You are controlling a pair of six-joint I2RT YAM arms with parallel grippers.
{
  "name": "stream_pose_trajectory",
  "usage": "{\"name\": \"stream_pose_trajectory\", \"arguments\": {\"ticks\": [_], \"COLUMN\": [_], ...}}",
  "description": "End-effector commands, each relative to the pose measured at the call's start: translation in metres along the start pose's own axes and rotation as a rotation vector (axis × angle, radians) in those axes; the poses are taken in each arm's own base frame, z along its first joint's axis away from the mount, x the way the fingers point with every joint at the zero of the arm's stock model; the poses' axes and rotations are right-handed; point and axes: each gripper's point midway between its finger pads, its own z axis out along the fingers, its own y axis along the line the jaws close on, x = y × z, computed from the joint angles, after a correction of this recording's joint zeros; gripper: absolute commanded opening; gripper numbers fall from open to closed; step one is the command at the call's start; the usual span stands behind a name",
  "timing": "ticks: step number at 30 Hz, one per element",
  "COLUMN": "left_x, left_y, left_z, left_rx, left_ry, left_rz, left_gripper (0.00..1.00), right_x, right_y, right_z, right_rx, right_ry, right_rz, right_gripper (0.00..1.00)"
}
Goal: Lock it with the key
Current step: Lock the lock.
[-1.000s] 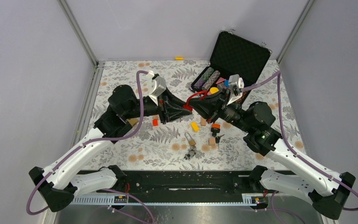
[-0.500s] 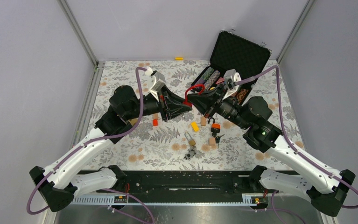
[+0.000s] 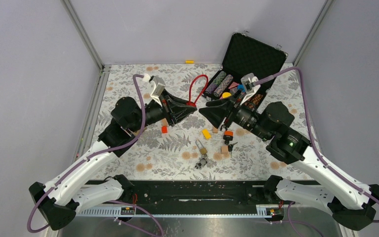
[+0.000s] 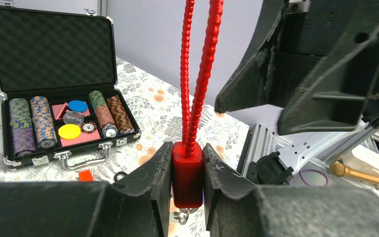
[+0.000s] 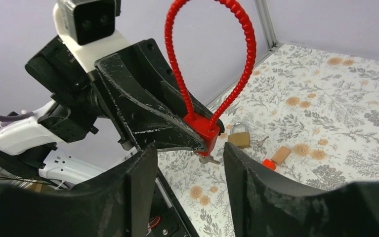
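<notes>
1. Left gripper (image 4: 188,165): the jaws are clamped on the red body of the lock (image 4: 188,182), with one finger on each side.
2. Follow the lock's ribbed red cable (image 3: 197,87). Both ends enter the top of the body, and the loop stands up clear of the table (image 3: 128,84).
3. Look under the body. A small metal key (image 5: 207,159) sticks out of its lower end.
4. Right gripper (image 5: 189,165): the jaws stand apart with nothing between them. It faces the lock, near it but not touching.
5. On the table below you see a brass padlock (image 5: 238,136) lying flat, with small blocks (image 5: 279,154) scattered close by.
6. Case (image 3: 254,52): it stands open at the far right of the table, its lid upright, and holds stacks of chips (image 4: 31,123).
7. Writing: one clear chip (image 4: 73,117) lying in the case carries print, but it is too blurred for you to read.
</notes>
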Motion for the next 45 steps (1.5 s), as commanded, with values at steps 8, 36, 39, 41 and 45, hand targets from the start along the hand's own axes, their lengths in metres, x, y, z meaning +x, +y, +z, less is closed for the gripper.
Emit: {"name": "stream_pose_trajectory", "arguments": {"ticks": [8,36,39,41,45], "left_x": [-0.077,-0.127,-0.128,-0.129,-0.132], "left_y": [-0.03,-0.128,-0.134,-0.135,-0.139], "left_z": [-0.005,-0.033,-0.036,-0.037,-0.04], "left_rx": [0.095,0.63,0.65,0.657,0.669], "left_ry": [-0.304,-0.385,-0.387,-0.387,-0.392], "left_rz": [-0.141,-0.255,-0.25,-0.251,-0.251], "left_gripper": [0.0,0.0,0.0,0.0,0.0], "right_x": [-0.013,-0.039,-0.046,-0.048,-0.049], "right_y": [0.034,0.111,0.115,0.119,0.123], "right_z": [-0.014,-0.019,-0.021,-0.022,-0.019], "right_rx": [-0.178,-0.677,-0.709,-0.729,-0.752], "right_ry": [-0.104,-0.191,-0.207,-0.205,-0.186], "right_rz": [0.082,0.29,0.343,0.363,0.374], "right_gripper": [0.75,0.54,0.6,0.65,0.59]}}
